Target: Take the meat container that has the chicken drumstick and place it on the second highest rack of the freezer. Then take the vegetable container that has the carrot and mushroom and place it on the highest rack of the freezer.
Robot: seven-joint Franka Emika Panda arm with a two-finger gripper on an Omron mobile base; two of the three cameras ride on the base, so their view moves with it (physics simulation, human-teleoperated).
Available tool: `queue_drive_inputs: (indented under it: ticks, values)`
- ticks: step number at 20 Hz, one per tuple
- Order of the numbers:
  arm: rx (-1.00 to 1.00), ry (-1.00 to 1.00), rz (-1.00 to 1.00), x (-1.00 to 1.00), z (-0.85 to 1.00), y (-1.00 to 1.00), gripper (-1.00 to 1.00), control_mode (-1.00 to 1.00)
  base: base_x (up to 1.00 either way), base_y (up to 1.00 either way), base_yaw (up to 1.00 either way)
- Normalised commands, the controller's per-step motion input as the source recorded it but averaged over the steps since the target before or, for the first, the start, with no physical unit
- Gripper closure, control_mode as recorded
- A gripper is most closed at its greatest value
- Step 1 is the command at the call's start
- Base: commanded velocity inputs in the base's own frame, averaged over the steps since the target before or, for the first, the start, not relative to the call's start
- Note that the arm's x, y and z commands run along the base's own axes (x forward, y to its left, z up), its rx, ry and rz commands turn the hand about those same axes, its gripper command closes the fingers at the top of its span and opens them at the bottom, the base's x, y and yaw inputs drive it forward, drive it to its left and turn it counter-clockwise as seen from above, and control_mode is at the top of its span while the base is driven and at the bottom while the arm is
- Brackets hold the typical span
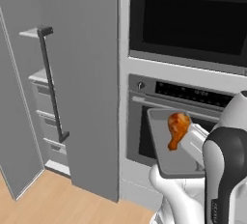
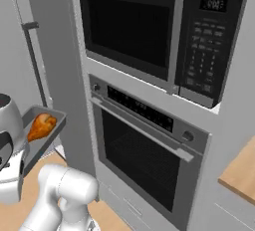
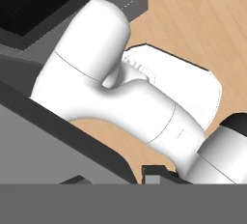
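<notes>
Gripper is clamped narrow on the rim of the meat container, holding it tilted in the air in front of the oven, just right of the freezer. One chicken drumstick lies inside, near the upper end of the tray.

Risks, as I judge them: the tilt could slide the drumstick out; swinging left, the tray could clip the freezer's door edge or bar handle. An edge grip may also slip.

Count: one container, one drumstick, several freezer shelves visible.
</notes>
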Motion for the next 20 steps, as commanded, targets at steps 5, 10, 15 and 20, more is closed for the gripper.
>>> queue_drive_inputs:
  ticks: [5, 10, 15, 20]
  values:
    - [0.0, 0.0, 0.0, 0.0, 0.0, 0.0, 1.0, 1.0, 0.64, 1.0, 0.02]
    - [0.0, 0.0, 0.0, 0.0, 0.0, 0.0, 1.0, 1.0, 0.47, 1.0, -0.13]
    - [0.0, 0.0, 0.0, 0.0, 0.0, 0.0, 1.0, 1.0, 0.39, 1.0, -0.17]
    - [0.0, 0.0, 0.0, 0.0, 0.0, 0.0, 1.0, 1.0, 0.01, 1.0, -0.29]
